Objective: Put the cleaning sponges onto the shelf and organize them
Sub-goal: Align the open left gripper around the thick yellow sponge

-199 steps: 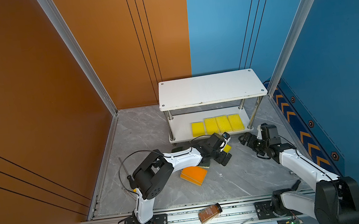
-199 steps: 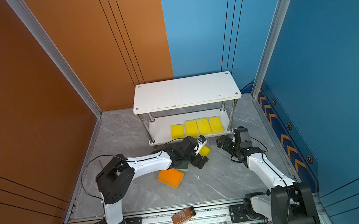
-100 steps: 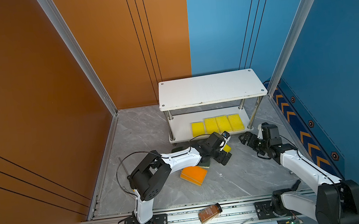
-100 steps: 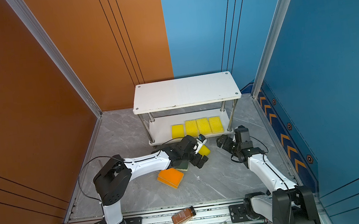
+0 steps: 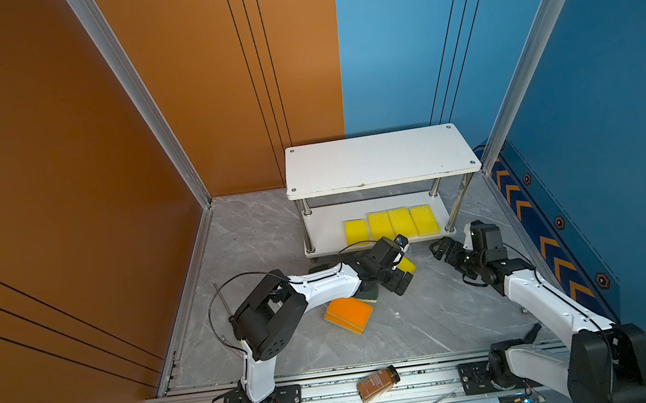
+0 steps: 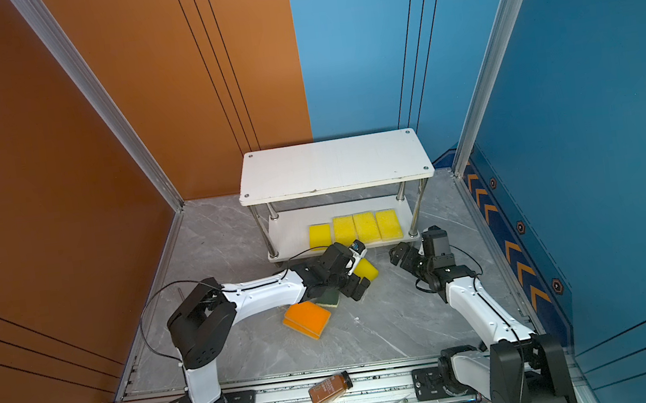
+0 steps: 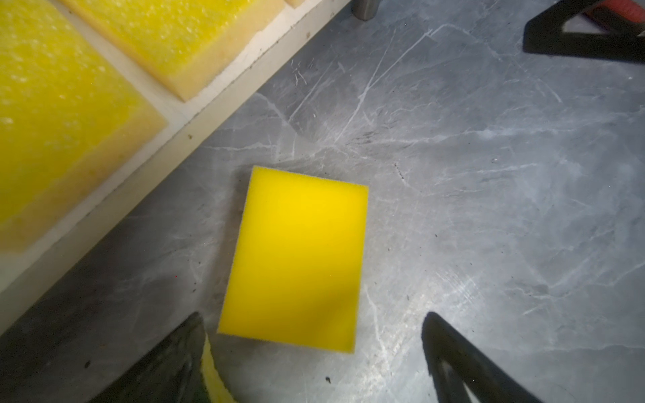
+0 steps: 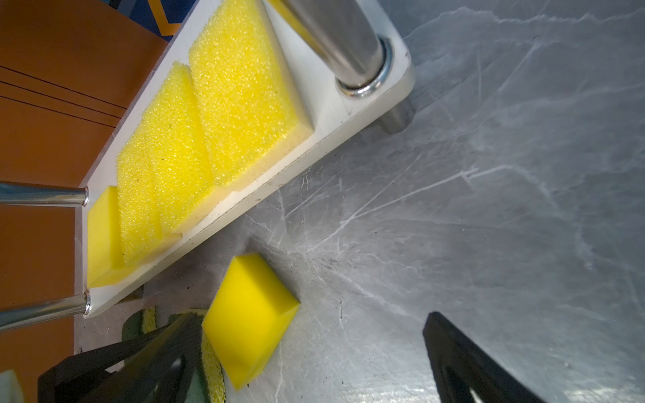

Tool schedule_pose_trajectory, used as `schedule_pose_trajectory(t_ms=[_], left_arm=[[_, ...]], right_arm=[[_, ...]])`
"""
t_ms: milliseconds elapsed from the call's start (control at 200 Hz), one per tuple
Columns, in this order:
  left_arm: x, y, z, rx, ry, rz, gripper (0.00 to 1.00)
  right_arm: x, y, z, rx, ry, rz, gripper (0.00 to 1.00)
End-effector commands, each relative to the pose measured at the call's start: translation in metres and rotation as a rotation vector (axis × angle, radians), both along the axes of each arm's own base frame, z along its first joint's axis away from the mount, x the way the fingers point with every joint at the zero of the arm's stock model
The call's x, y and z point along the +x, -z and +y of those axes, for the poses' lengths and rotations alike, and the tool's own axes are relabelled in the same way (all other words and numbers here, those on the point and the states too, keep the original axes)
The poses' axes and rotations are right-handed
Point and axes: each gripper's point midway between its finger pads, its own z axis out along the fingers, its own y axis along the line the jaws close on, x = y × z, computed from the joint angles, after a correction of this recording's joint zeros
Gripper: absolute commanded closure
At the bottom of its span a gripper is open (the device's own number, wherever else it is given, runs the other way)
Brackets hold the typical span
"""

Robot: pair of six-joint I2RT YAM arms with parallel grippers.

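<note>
In both top views we see the left pincer (image 5: pixel 400 283) spread open and empty, low over the desk (image 5: pixel 432 323). The loose yellow sponge (image 5: pixel 408 265) lies just beside it, toward the shelf (image 5: pixel 379 158). To its left lie a green-topped sponge (image 5: pixel 368 296) and stacked orange-topped sponges (image 5: pixel 348 314). The right pincer (image 5: pixel 442 248), also open and empty, faces the same sponge from nearby. Four yellow sponges (image 5: pixel 391 223) line the shelf's lower board.

In the left wrist view, the loose yellow sponge (image 7: pixel 296 258) lies flat between the pincer's spread fingers (image 7: pixel 464 363).

In the right wrist view, it sits just inside one finger (image 8: pixel 167 349), with the shelf beyond.
</note>
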Motion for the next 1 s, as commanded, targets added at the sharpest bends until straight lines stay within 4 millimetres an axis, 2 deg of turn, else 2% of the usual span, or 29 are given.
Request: schedule_pose_trajectory(t_ms=[0, 336, 656, 997], left_arm=[[0.007, 0.006, 0.009, 0.036, -0.054, 0.010, 0.02], [0.013, 0.008, 0.010, 0.048, -0.101, 0.037, 0.02], [0.006, 0.019, 0.015, 0.088, -0.094, 0.075, 0.02], [0.003, 0.028, 0.008, 0.099, -0.065, 0.111, 0.02]], right_arm=[[0.000, 0.000, 0.000, 0.020, 0.010, -0.005, 0.01], [0.000, -0.003, 0.000, 0.021, 0.008, -0.010, 0.00], [0.001, -0.007, 0.000, 0.022, 0.007, -0.013, 0.00], [0.003, -0.010, -0.001, 0.021, 0.011, -0.017, 0.00]])
